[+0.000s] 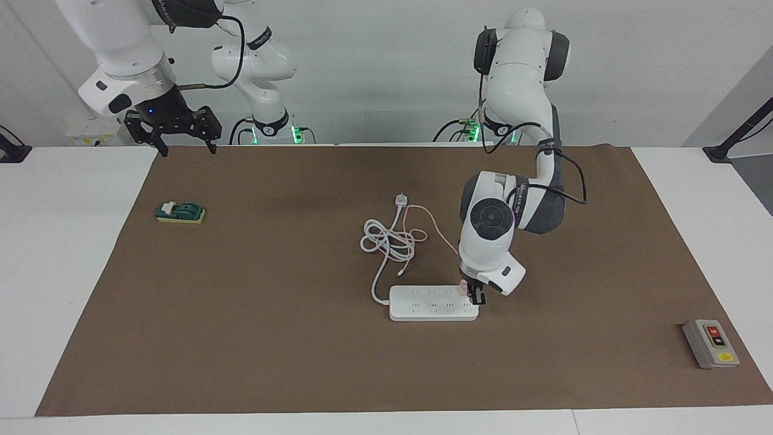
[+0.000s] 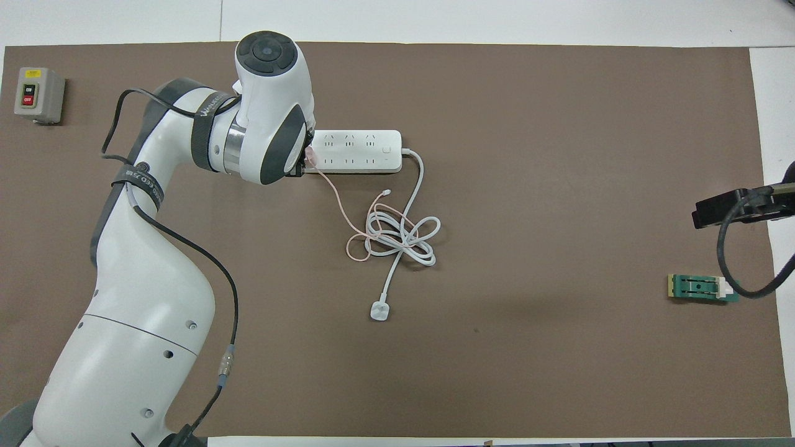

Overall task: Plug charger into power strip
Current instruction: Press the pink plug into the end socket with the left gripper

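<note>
The white power strip lies flat on the brown mat, and it also shows in the overhead view. My left gripper points down at the strip's end toward the left arm's side, shut on the pale-pink charger. The charger sits right at the strip's last sockets; its prongs are hidden. Its thin pink cable trails toward the robots into the strip's coiled white cord. My right gripper waits raised and open over the mat's edge at the right arm's end.
The cord's white plug lies nearer to the robots than the coil. A grey switch box sits at the left arm's end, farther from the robots. A green and yellow block lies below the right gripper.
</note>
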Controlling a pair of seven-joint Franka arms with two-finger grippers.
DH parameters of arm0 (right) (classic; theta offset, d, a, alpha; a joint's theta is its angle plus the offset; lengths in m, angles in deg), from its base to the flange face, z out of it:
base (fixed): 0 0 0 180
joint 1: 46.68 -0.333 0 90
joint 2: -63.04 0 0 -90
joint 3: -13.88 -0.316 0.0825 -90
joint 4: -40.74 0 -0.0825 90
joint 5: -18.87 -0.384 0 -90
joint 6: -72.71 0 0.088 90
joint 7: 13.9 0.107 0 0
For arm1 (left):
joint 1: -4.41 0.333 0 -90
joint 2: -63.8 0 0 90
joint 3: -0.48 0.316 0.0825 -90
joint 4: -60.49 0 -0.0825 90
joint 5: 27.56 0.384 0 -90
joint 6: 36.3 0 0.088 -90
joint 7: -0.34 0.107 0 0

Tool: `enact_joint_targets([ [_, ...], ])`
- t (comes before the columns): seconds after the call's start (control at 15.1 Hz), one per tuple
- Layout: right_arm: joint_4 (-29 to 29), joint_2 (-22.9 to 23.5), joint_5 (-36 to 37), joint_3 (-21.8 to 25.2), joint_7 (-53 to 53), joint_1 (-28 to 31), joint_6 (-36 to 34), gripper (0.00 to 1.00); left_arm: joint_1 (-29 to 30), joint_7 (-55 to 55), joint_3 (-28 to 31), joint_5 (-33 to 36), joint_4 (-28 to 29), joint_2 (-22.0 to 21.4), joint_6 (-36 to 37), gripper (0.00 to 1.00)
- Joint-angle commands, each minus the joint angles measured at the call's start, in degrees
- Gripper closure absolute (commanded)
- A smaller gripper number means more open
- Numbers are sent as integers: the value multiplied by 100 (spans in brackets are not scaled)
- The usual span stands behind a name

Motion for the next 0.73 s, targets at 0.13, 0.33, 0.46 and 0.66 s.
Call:
enact_joint_targets([
  [0.13, -84, -93, 0, -47, 82, 34, 63, 0, -38, -34, 23, -23, -23, 411, 18, 100],
  [0.33, -93, -93, -8, -47, 82, 34, 63, 0, -47, -96, 23, -31, -14, 411, 10, 100],
  [0.46, -84, -93, -9, -55, 82, 34, 63, 0, -82, -175, 23, -23, 30, 411, -139, 100],
  [0.66, -84, -93, 0, -47, 91, 25, 63, 0, -108, -132, 23, -31, 30, 367, -149, 100],
])
